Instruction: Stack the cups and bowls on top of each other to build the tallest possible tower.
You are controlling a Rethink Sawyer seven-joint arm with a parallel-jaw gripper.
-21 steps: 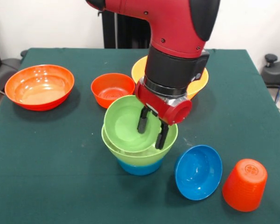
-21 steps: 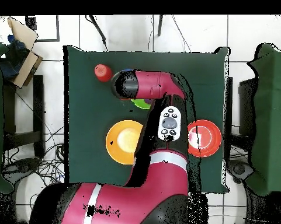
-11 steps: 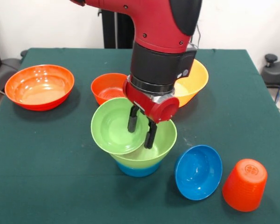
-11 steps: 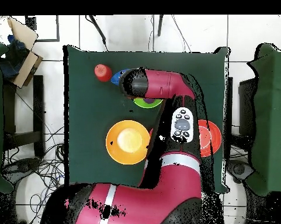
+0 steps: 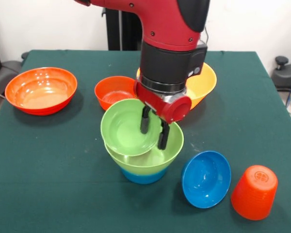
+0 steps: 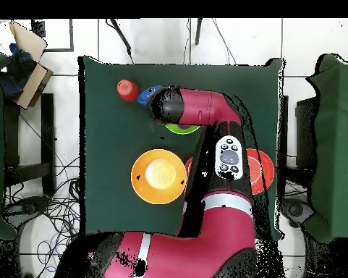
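A robot lab: green-clothed table (image 5: 48,160), tiled floor (image 6: 155,43), trailing cables (image 6: 43,210).

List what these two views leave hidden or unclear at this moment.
- Overhead view: the arm covers nearly all of the green bowls, so their seating is unreadable.
- Front view: the gripper pinches the upper green bowl; its far rim is behind the wrist.
- Front view: the yellow bowl is partly blocked.
- Purple and yellow cups: in neither view.

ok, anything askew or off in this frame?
Yes. The upper light green bowl, pinched at its rim by the gripper, sits tilted and shifted off-centre over the lower green bowl rather than nested flat. Also, the dark blue bowl lies tipped on its side and the orange-red cup is upside down.
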